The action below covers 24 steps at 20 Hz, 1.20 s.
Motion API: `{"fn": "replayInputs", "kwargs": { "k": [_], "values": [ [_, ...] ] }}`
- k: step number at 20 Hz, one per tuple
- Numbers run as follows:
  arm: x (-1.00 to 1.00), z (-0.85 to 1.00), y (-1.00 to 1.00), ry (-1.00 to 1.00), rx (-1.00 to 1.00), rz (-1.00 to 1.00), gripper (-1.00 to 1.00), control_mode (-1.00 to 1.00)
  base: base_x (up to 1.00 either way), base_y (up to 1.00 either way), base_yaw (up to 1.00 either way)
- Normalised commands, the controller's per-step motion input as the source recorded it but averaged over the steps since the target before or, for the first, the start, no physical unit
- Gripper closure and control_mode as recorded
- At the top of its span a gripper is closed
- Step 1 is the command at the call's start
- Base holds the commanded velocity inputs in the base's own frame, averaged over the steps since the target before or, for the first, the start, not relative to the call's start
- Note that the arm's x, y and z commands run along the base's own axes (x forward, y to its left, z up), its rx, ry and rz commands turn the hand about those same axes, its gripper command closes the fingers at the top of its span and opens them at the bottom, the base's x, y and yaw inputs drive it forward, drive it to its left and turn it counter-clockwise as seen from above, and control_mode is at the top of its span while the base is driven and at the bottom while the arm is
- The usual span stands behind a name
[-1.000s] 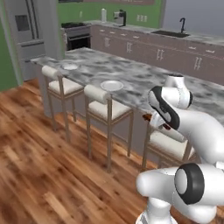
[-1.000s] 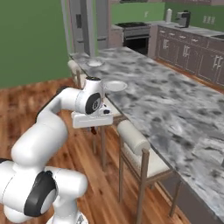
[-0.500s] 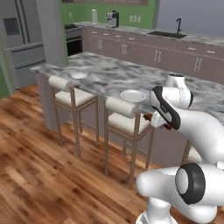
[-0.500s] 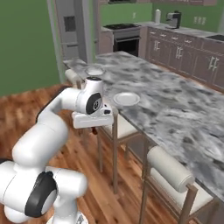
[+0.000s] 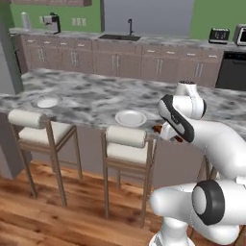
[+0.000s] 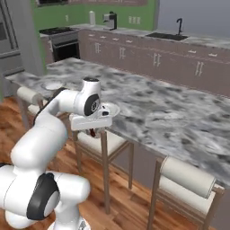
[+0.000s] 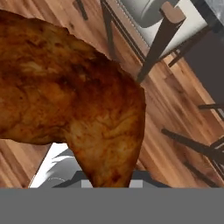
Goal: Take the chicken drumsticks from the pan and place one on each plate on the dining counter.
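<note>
No brand, label or writing could be read on anything.

In the left base view, the far plate [image 5: 47, 102] lay on the marbled worktop [image 5: 96, 96] well to the left of the gripper [image 5: 166, 132], above a padded stool [image 5: 33, 126]. The nearer plate [image 5: 130, 117] lay just left of the gripper and a little beyond it, at the worktop's near edge, over a second stool [image 5: 126, 143]. The gripper itself hung at the worktop's edge, closed on a chicken drumstick [image 5: 157, 129], whose brown end stuck out to its left, near that plate's rim but not on it.

In the right base view the gripper [image 6: 92, 131] sat below the hand, just short of the worktop's edge, with the nearer plate [image 6: 112, 109] right behind it.

In the hand view the drumstick [image 7: 74, 100] loomed close, browned and mottled, with the wood floor [image 7: 166, 113] and a stool [image 7: 162, 17] beyond it.

Against the earlier pictures, the whole scene had slid: the base had driven along the worktop, so the refrigerator and range had left the left base view and a toaster and a dark dishwasher front had come in. The arm's pose looked unchanged, and the gripper was still clamped on the drumstick.
</note>
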Motion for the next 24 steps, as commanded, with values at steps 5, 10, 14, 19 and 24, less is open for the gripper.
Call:
{"fn": "replayInputs", "kwargs": {
  "k": [5, 10, 14, 19, 24],
  "values": [
    [0.00, 0.00, 0.00, 0.00, 0.00, 0.00, 1.00, 1.00, 0.63, 0.39, -0.45],
    [0.00, 0.00, 0.00, 0.00, 0.00, 0.00, 1.00, 1.00, 0.56, 0.27, -0.27],
    [0.00, 0.00, 0.00, 0.00, 0.00, 0.00, 1.00, 1.00, 0.65, 0.25, -0.15],
    [0.00, 0.00, 0.00, 0.00, 0.00, 0.00, 1.00, 1.00, 0.57, 0.21, -0.08],
    [0.00, 0.00, 0.00, 0.00, 0.00, 0.00, 1.00, 1.00, 0.47, 0.21, -0.09]
  ]
}}
